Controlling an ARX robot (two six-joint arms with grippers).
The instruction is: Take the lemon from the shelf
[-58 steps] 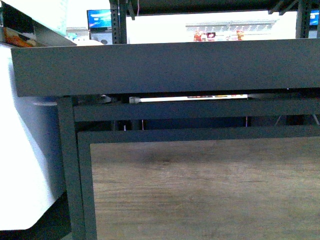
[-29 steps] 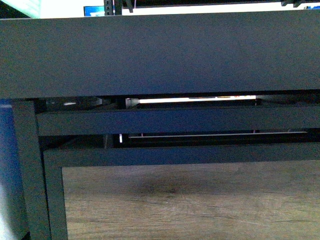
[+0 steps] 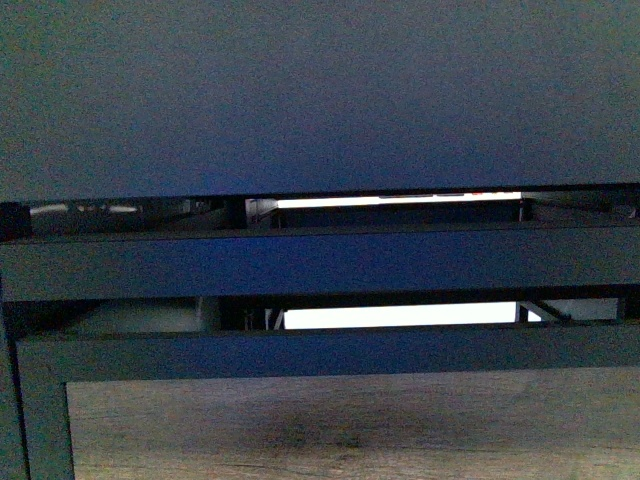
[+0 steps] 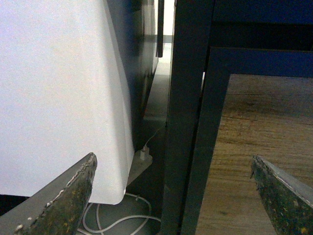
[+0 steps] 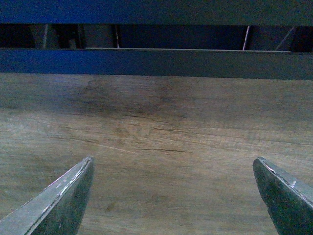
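No lemon is seen; the left pincer (image 4: pixel 172 161) and right pincer (image 5: pixel 172 164), both spread and empty, should be raised above the shelf (image 3: pixel 320 90).

Front view very close to the shelf (image 3: pixel 320 100), wrist views near its base, all sharing the wood-grain panel (image 5: pixel 156 132)

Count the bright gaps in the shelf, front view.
2: upper gap under the top tray, lower gap just above the wood panel. Others may be hidden.
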